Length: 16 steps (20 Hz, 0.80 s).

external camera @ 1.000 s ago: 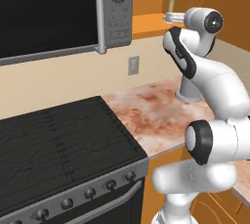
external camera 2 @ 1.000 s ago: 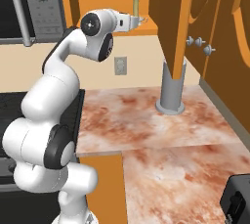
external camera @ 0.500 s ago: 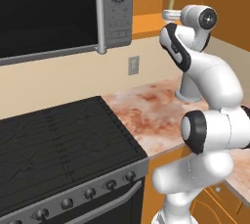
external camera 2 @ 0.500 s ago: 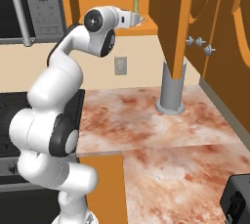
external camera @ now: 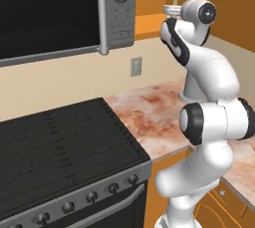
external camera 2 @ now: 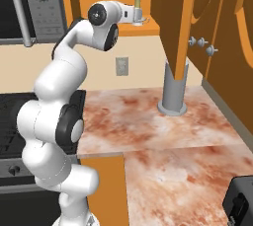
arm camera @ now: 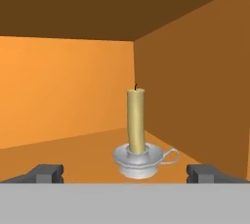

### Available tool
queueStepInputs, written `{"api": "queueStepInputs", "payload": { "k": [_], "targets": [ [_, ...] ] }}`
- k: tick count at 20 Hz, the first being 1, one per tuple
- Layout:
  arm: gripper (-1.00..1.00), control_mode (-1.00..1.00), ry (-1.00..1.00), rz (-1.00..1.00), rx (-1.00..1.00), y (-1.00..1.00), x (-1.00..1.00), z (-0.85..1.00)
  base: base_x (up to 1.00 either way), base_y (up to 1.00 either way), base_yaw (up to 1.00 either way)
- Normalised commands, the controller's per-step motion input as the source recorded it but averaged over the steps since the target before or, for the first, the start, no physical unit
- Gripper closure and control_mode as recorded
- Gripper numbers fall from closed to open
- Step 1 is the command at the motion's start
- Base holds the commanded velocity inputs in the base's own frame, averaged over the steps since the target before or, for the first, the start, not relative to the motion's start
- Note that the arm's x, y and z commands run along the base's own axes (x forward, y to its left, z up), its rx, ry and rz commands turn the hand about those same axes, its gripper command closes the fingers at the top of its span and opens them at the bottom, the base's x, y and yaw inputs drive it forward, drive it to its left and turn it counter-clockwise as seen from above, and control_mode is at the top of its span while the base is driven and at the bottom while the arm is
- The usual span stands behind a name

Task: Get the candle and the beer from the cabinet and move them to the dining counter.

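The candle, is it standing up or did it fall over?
Standing up. The candle rises straight from its silver holder on the cabinet shelf.

We see the candle [arm camera: 135, 120] standing upright in a holder [arm camera: 138, 160] on the cabinet [arm camera: 63, 100] shelf, near the corner where back wall meets side wall. Our gripper [arm camera: 126, 173] sits just before it, fingers spread to either side (not touching). Below the shelf lies a counter [external camera 2: 148, 121]; a canister [external camera 2: 174, 92] stands on it, behind the open door [external camera 2: 173, 18]. Stove [external camera: 60, 147] left of counter, microwave [external camera: 55, 13] above stove.
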Motion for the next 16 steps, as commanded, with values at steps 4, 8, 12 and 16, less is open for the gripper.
{"api": "queueStepInputs", "payload": {
  "k": [4,8,12,16],
  "targets": [
    [-1.00,-1.00,0.00,0.00,0.00,0.00,0.28,0.04,0.00,0.00,0.00],
    [-1.00,-1.00,0.00,0.00,0.00,0.00,0.29,0.00,0.00,0.00,0.00],
    [-1.00,-1.00,0.00,0.00,0.00,-0.06,0.23,0.00,0.00,0.00,0.00],
    [-1.00,-1.00,0.00,0.00,0.00,-0.10,0.23,0.00,0.00,0.00,0.00]
  ]
}}
